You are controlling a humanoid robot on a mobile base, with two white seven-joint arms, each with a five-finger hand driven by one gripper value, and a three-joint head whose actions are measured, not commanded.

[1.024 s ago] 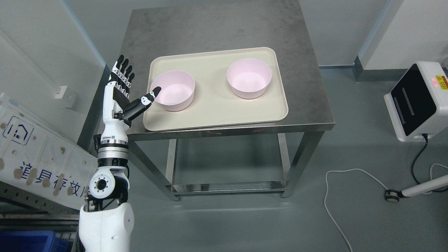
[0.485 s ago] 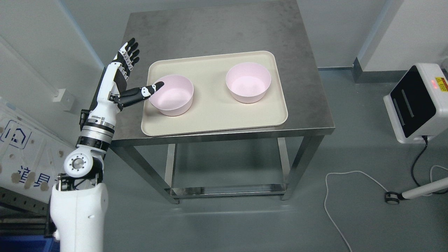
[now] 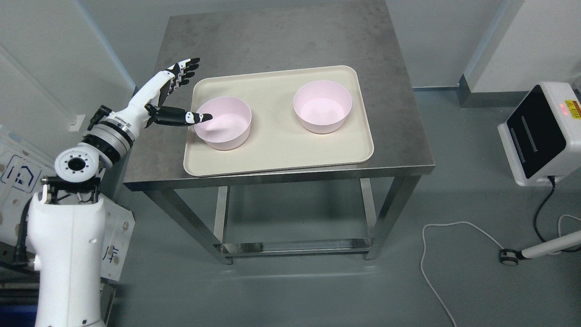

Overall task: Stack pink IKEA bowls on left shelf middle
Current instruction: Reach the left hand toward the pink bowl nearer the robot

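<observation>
Even, cool overhead light fills the frame, bright and sharp throughout. The steel tabletop (image 3: 281, 41) shows dull mottled sheen rather than glare. A soft shadow pools on the floor (image 3: 290, 290) beneath it (lower centre). Straight edges bow slightly toward the frame's corners.

A steel table (image 3: 281, 41) on square legs stands on a glossy grey-green floor (image 3: 317, 290), hard against pale walls. To its right a white box-shaped unit (image 3: 540, 134) with a dark panel sits, a white cable (image 3: 435, 254) snaking nearby.
</observation>
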